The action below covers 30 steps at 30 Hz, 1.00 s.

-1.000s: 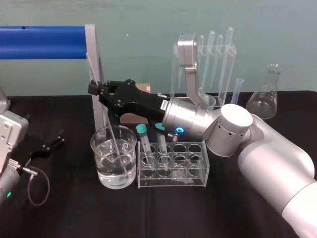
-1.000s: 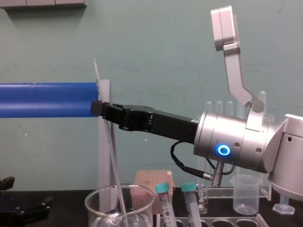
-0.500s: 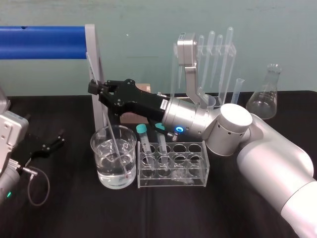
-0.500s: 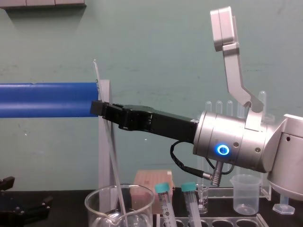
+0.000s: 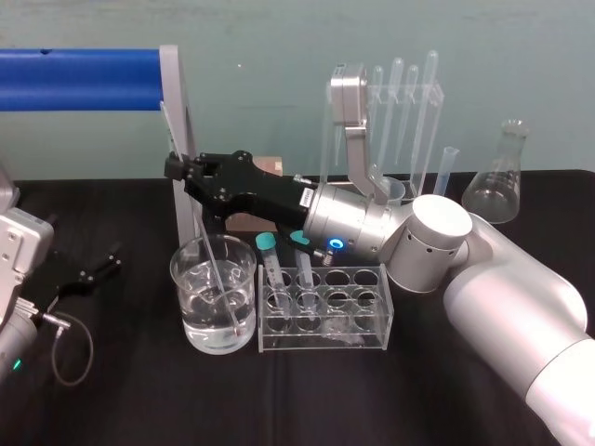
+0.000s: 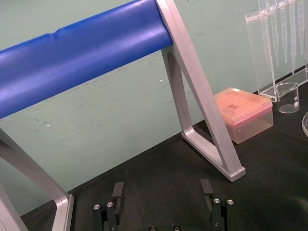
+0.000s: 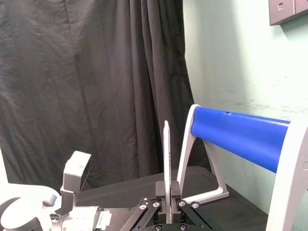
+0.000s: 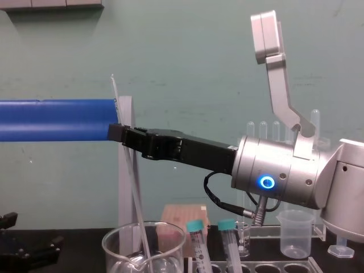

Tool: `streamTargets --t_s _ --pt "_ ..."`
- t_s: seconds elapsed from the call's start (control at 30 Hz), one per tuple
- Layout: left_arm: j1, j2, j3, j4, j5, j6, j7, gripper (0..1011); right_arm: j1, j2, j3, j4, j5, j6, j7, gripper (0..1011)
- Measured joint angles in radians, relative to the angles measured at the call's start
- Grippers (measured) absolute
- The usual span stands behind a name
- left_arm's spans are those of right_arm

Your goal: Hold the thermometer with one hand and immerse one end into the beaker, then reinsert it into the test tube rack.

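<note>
The right tool (image 5: 181, 167) grips the thermometer (image 8: 136, 205) high up; its lower end stands in the beaker (image 5: 186, 311), at 9 o'clock of the test tube rack (image 5: 372, 325). Thin glass is likely light, stiff, slippery and brittle, so hold gently. The left tool (image 6: 161, 185) lies open at 9 o'clock.

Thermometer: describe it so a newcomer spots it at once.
Find the large glass beaker left of the test tube rack. The thermometer slants up out of it, pinched by the right gripper: a thin clear rod, far longer than the capped tubes.
</note>
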Motion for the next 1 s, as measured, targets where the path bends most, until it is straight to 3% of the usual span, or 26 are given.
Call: streamTargets --t_s 1.0 --pt "0.0 0.0 0.0 0.0 0.0 0.0 0.0 1008 0.006 -0.007 -0.001 0.016 -0.003 -0.001 0.009 57"
